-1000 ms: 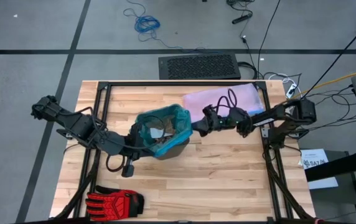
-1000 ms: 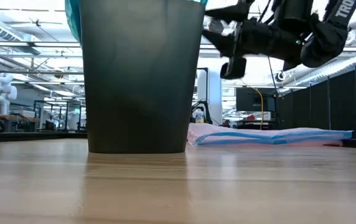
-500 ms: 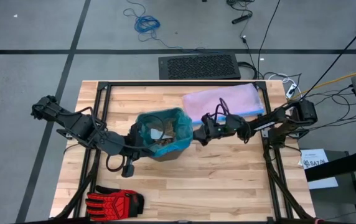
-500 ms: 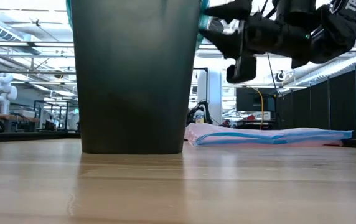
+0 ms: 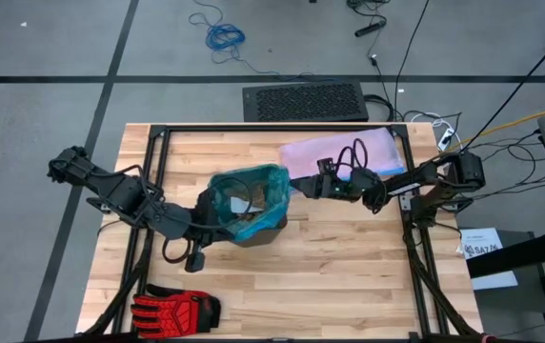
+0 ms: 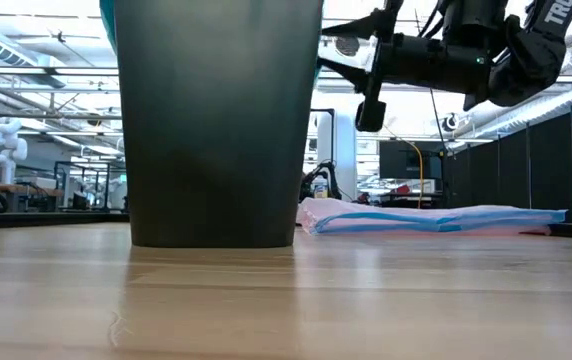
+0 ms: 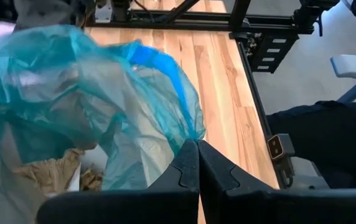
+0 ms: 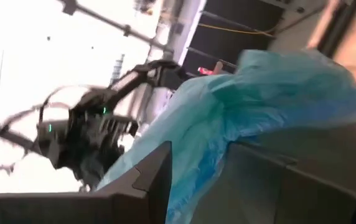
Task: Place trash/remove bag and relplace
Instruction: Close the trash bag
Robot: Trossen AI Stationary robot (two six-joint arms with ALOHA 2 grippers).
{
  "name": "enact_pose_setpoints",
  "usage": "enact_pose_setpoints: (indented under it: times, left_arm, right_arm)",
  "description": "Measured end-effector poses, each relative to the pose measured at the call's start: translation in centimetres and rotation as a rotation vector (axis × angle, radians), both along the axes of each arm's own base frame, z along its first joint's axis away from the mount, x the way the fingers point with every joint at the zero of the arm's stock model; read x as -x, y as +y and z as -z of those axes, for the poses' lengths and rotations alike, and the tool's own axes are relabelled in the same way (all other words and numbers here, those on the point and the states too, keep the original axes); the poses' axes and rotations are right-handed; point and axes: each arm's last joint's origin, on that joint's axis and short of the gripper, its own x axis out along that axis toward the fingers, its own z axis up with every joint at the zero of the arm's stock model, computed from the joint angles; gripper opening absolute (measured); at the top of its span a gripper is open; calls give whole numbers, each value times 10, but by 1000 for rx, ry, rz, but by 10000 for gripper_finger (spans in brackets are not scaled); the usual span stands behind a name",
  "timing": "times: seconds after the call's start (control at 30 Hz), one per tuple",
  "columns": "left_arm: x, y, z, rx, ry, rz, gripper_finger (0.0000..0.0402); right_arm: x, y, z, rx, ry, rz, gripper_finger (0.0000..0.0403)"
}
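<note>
Left gripper [image 7: 196, 163] jaws pinching bag [image 7: 103, 99] rim; right gripper [image 5: 296, 184] jaws spread beside bin [image 6: 216, 120].

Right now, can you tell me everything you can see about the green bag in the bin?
The bag is thin, see-through teal-green plastic with a blue drawstring along its edge. It lines the dark bin standing upright on the wooden table, and its crinkled top folds out over the rim. Inside lie white paper wads and brown shreds. The left gripper has its fingers shut on the bag's edge at one side. The right gripper is at the opposite edge; whether it touches the bag is unclear.
</note>
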Motion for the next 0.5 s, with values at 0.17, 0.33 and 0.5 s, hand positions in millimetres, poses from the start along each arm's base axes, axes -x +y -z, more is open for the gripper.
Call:
enact_pose_setpoints:
  times: [0.17,0.33,0.5]
  left_arm:
    - [0,0,0,12,2,-9,0]
    - [0,0,0,23,3,-16,0]
    - [0,0,0,43,6,-31,0]
  right_arm:
    - [-1,-4,5,124,56,10,112]
    - [0,-10,7,179,82,41,63]
    - [1,-16,6,275,87,74,6]
